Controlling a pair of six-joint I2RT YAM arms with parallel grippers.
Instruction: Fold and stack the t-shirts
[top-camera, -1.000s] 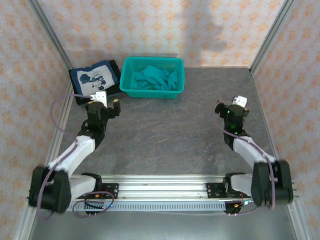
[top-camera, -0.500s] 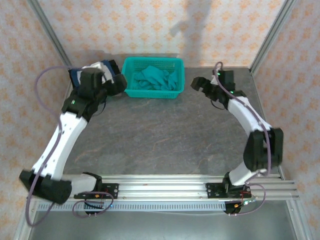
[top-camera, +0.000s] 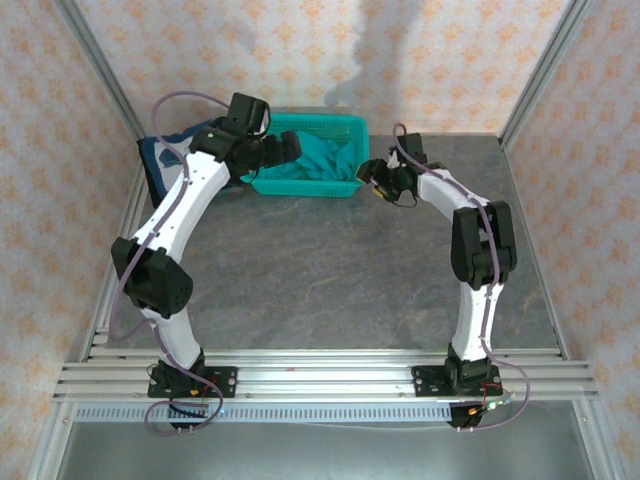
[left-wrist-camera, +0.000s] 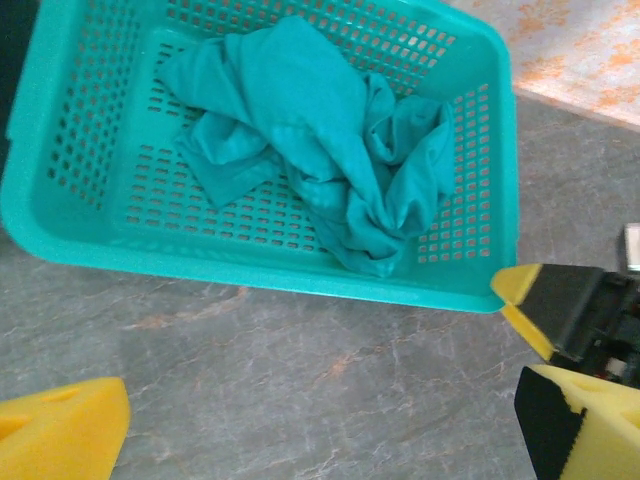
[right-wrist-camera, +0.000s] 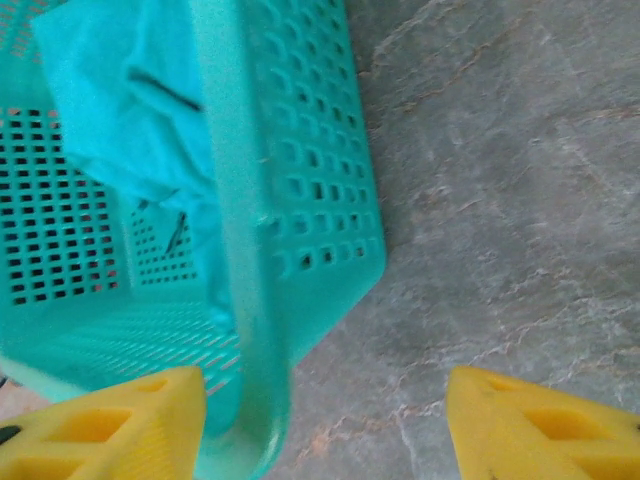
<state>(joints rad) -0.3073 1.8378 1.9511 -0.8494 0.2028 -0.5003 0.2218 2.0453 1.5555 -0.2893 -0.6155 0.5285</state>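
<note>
Both arms just reached from near edge to basket (top-camera: 310, 187) at far edge of table (top-camera: 330, 280). L pincer (top-camera: 285, 150) open & R pincer (top-camera: 375, 180) closing, both empty — teal t-shirt (left-wrist-camera: 330, 150) crumpled inside; pickup next.

T-shirt (left-wrist-camera: 330, 165) in basket (left-wrist-camera: 250, 272) on table (left-wrist-camera: 300, 385)

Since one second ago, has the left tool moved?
Yes. The left tool moved up the top view and rightward; it was short of the basket and is now at its left end.
</note>
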